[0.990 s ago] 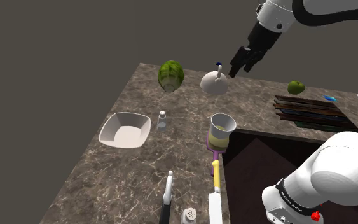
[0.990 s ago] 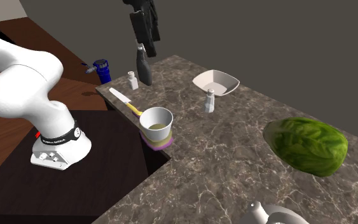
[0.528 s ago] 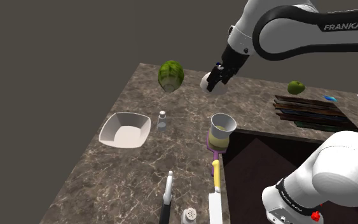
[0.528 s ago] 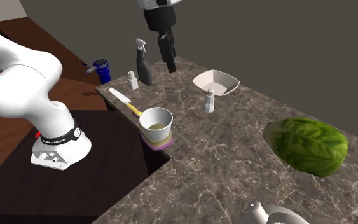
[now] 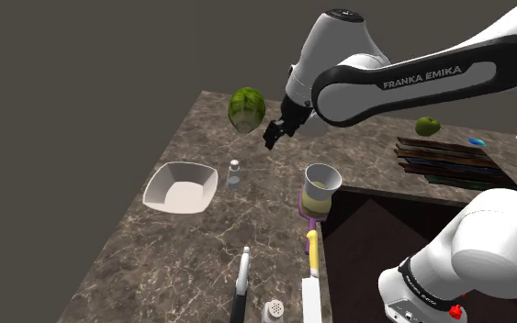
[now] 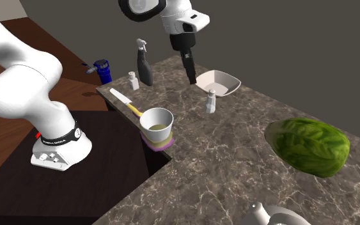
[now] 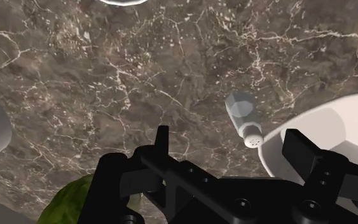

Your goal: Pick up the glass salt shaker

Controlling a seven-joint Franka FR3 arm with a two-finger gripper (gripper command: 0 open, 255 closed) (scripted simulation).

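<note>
Your claw hangs released above the brown marbled tabletop. In the wrist view its two black fingers stand apart with nothing between them.

The glass salt shaker stands upright left of the shoulder view's centre, just beside the right corner of the white bowl. The claw is above it and to its right in that frame, well clear of the surface. In the wrist view the clear-bodied shaker lies ahead of the claw, nearer the finger on the bowl's side than the other.

The step in hand looks like the approach:
- Centre the claw over the shaker's cap before you lower anything.
- The bowl is so near that one finger may strike its rim. Turn the wrist so the fingers come down on the two sides of the shaker that face open tabletop, not the side facing the bowl.
- Descend straight and take the body just below the cap.
- The shaker looks slim and smooth, so a sideways nudge would likely tip it. Close gently and evenly, then lift straight up.

Do not mistake the second shaker at the shoulder view's lower edge for your target. Keep the arm clear of the lettuce near the top of that frame.
</note>
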